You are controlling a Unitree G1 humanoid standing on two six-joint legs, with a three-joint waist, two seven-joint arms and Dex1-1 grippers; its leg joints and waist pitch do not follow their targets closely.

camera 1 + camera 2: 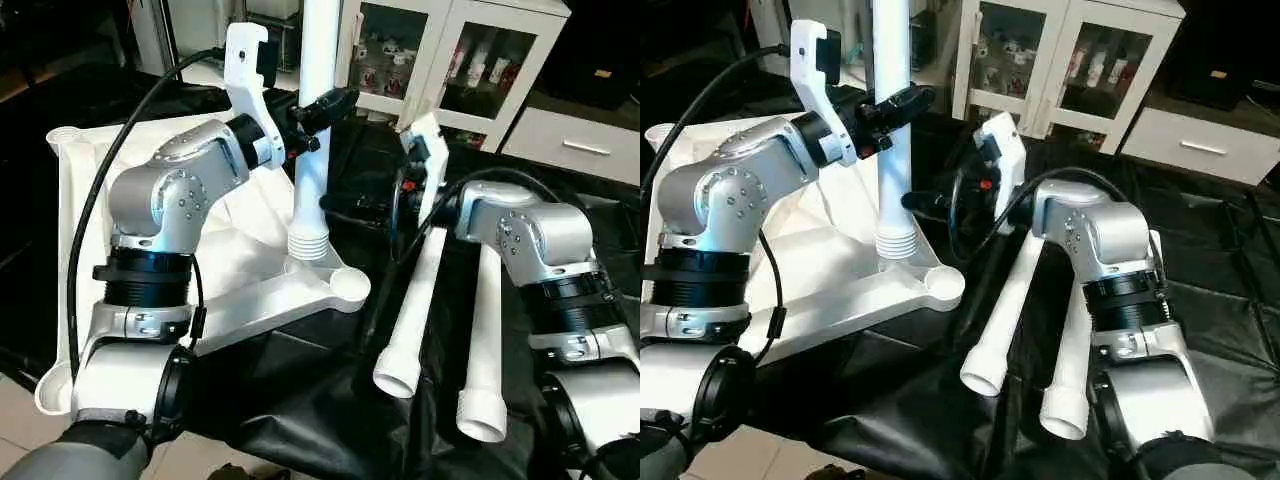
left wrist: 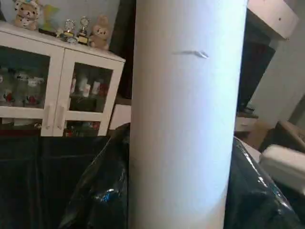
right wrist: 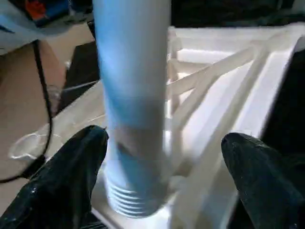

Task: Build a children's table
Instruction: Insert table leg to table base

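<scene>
The white plastic table top (image 1: 250, 300) lies upside down on black sheeting (image 1: 1230, 330), its raised ribs and rim facing up. A round, cup-shaped socket (image 1: 345, 287) marks the near corner; another socket (image 1: 62, 135) sits at the far left corner. The plastic is smooth and slightly glossy.

One leg (image 1: 318, 130), a white tube, stands upright close to the near corner socket. Its lower end carries a band of ridged thread rings (image 1: 308, 243), still above the top's surface; whether the end is seated in a socket cannot be told.

The left tool (image 1: 335, 103) reaches in from the left at the height of the leg's upper shaft. Its black fingers (image 1: 902, 102) lie against the tube, clenched around it. The left wrist view looks at the plain white shaft from close by, with a small scratch-like mark on it.

The right tool (image 3: 164, 157) is spread wide, one black finger (image 3: 66, 176) to each side of the threaded end of the upright leg, neither visibly touching it. The fingers are glossy and rounded.

Two more legs (image 1: 425, 300) (image 1: 488, 340) lie side by side on the sheeting beneath the right forearm, their open round ends towards the robot.

Behind stands a white cabinet (image 1: 450, 70) with glass doors; small figurines (image 2: 24, 12) stand on it. No writing can be read.
</scene>
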